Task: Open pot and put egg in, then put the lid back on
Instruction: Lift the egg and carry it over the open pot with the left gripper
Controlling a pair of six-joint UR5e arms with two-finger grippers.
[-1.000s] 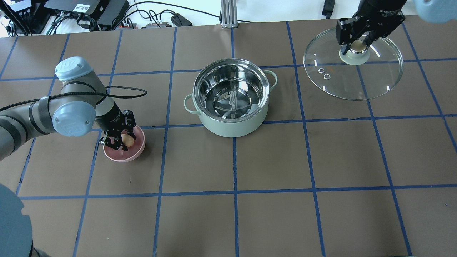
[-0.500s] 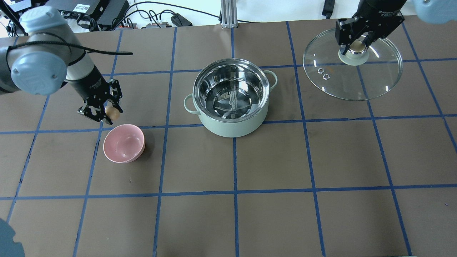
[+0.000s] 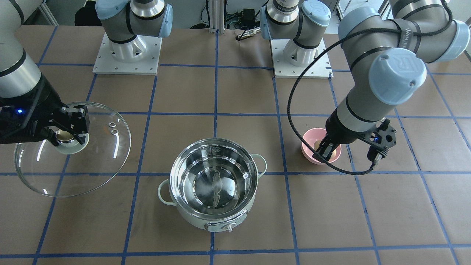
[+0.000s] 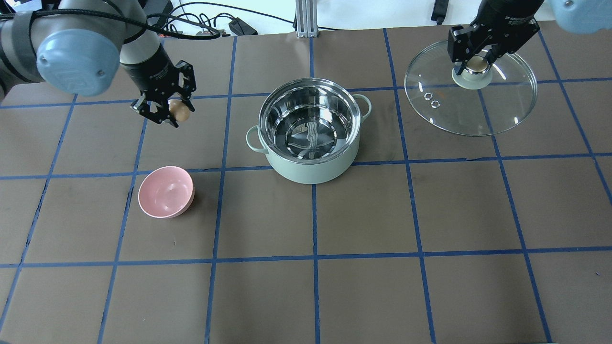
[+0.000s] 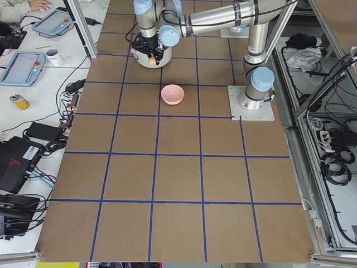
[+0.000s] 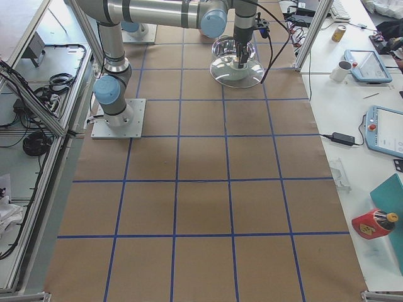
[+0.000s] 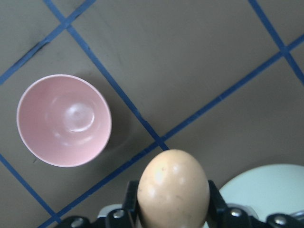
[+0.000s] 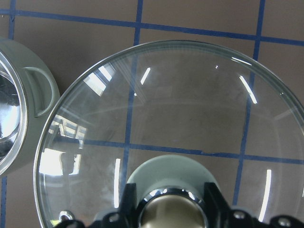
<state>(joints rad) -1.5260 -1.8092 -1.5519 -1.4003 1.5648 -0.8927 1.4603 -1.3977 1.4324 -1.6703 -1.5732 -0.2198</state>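
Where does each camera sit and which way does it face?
Front-facing: across the table, facing the robot; bases on top, pot near.
Overhead: behind the robot, looking forward, down; left gripper holds egg, right gripper holds lid.
Exterior left: table's left end, looking along it; left arm near, bowl.
Exterior right: right end; right arm near.
Left wrist: down; fingers, egg, bowl.
Right wrist: down; fingers, lid.
Shared: egg and bowl in overhead and left wrist.

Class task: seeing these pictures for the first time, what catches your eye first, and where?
The open pot gleams at the middle of the table, its steel inside empty. To its left the left pincer holds the egg above the table; at the far right the right pincer grips the clear lid by its knob.
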